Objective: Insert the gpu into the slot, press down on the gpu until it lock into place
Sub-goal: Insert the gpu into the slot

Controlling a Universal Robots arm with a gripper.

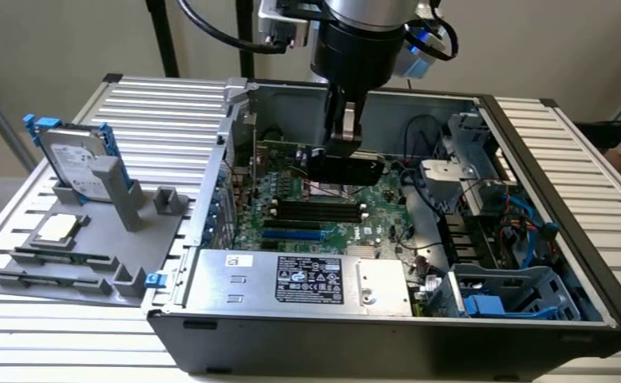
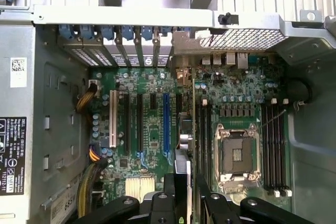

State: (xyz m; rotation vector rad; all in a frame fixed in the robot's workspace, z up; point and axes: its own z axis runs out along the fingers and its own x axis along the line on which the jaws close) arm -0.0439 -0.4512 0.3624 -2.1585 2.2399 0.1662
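The gpu (image 1: pixel 345 168) sits clamped in the claw (image 1: pixel 342 153).

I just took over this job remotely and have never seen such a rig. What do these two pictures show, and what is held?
One robot arm works over an open computer case. The exterior view looks on from outside; the wrist view looks down from the arm onto the motherboard. The end effector grips the gpu, a black card, above the board. The blue slot stands bare: the card is not yet in it. On the exterior view's left, a grey stand holds a hard drive.
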